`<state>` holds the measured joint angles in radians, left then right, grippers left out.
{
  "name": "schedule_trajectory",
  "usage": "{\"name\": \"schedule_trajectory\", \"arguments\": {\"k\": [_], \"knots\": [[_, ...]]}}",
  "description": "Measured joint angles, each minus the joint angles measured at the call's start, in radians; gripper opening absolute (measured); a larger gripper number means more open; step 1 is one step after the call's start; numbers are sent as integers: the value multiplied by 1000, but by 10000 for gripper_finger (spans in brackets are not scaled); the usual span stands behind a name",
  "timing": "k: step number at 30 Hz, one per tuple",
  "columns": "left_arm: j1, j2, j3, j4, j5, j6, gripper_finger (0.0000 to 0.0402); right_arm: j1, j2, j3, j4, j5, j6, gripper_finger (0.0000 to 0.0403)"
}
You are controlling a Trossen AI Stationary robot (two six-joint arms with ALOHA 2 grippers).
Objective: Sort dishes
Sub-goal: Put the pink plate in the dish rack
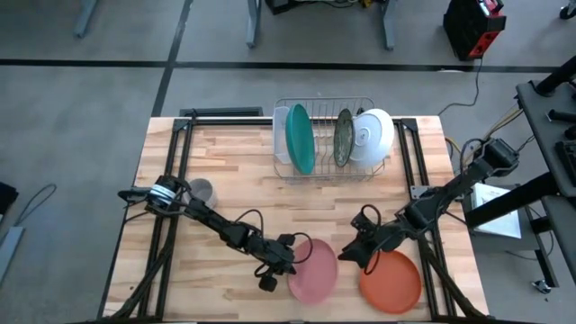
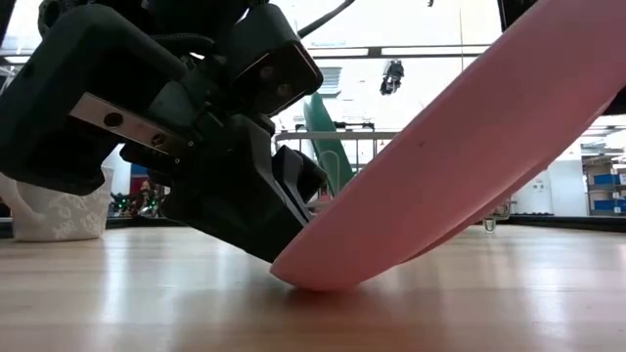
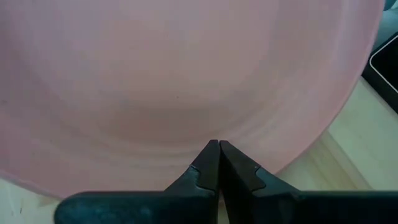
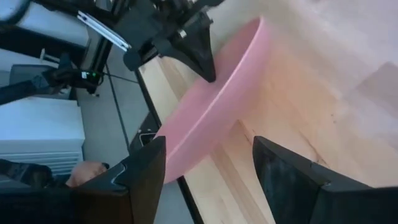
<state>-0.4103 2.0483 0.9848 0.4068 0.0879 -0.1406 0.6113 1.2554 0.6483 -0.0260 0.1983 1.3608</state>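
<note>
The pink plate (image 1: 313,270) stands tilted near the table's front edge. Its left rim is on the wood and its right side is raised. My left gripper (image 1: 288,263) is shut at that low left rim. My right gripper (image 1: 347,254) is open at the raised right rim (image 4: 186,146), which lies ahead between its fingers; I cannot tell whether they touch it. The orange-red plate (image 1: 392,281) lies flat just right of it. In the rack stand the teal plate (image 1: 300,137), the dark green plate (image 1: 343,138) and the white bowl (image 1: 373,135). My left gripper presses its shut fingertips (image 3: 211,155) against the pink plate's left rim (image 3: 217,132), coming from the table's left and slanting down. The plate is tipped: its left rim (image 2: 313,278) rests on the table and its right side rises clear.
The wire dish rack (image 1: 324,166) stands at the far middle. A small grey mug (image 1: 200,191) sits near the left arm's base. Both plates lie close to the table's front edge (image 1: 297,317). Bare wood lies between the rack and the plates.
</note>
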Motion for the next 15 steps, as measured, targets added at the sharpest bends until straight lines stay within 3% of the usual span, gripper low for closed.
{"name": "schedule_trajectory", "arguments": {"k": [7,15], "knots": [[1,0,-1,-2,0,0,0,-1,106,2,131,-47,-2,244],[2,0,-3,0,-1,0,0,-1,179,67,130,-66,-7,247]]}}
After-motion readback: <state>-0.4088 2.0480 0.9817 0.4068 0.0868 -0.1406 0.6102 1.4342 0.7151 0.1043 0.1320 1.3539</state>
